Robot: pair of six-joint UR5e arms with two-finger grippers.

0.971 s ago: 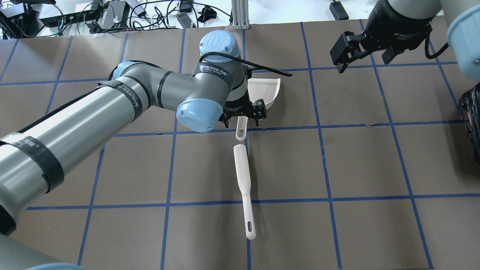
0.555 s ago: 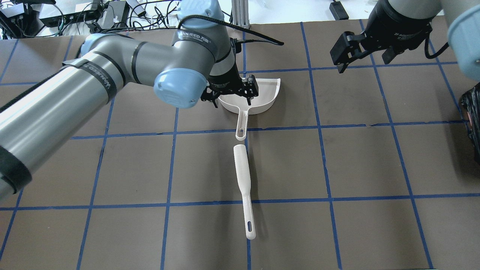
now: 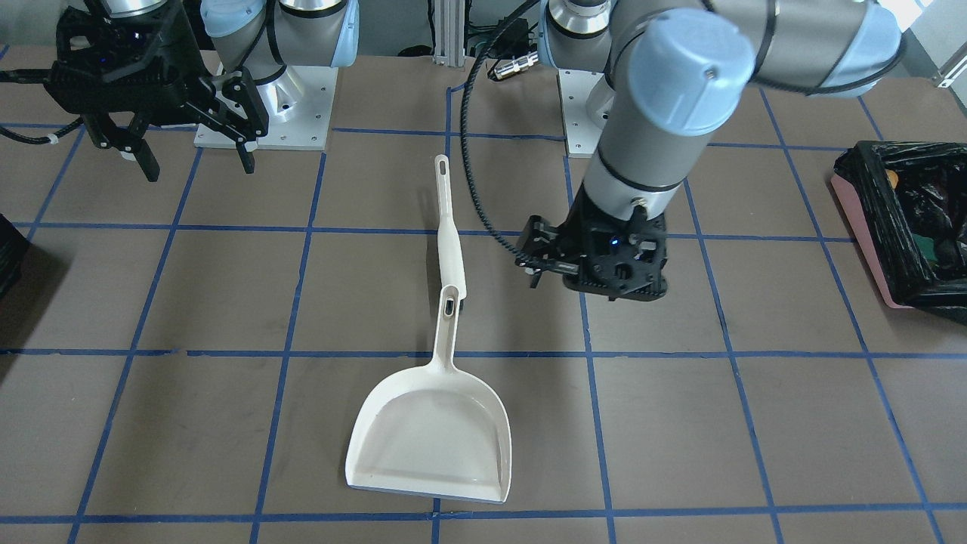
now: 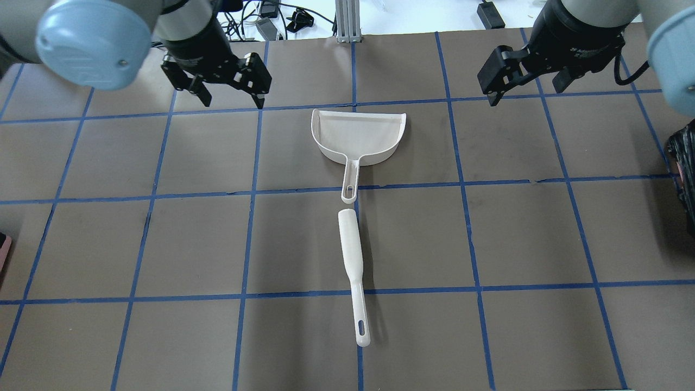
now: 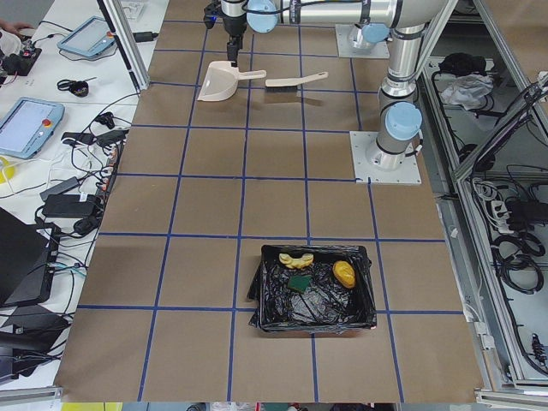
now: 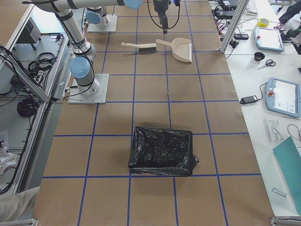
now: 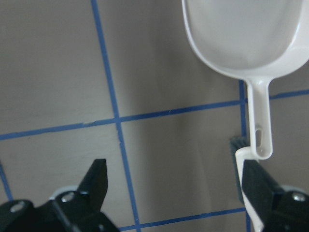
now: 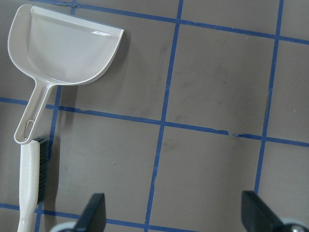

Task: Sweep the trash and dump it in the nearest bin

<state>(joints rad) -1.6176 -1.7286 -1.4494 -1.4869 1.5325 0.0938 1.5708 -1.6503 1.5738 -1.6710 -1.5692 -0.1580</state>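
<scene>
Jaws spread, left gripper [image 4: 233,99] hangs; crinkled black-lined bin [image 3: 863,224] holds yellow scraps [image 5: 344,273].

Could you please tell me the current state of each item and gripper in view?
Dustpan: empty, flat on the table, ungripped.
Brush: lying on the table, ungripped.
Left gripper: open, empty.
Right gripper: open, empty.
Bin: upright, open-topped, scraps inside.

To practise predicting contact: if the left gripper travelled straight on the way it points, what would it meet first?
Probably bare table beside the dustpan; nothing else shows below the left gripper.
</scene>
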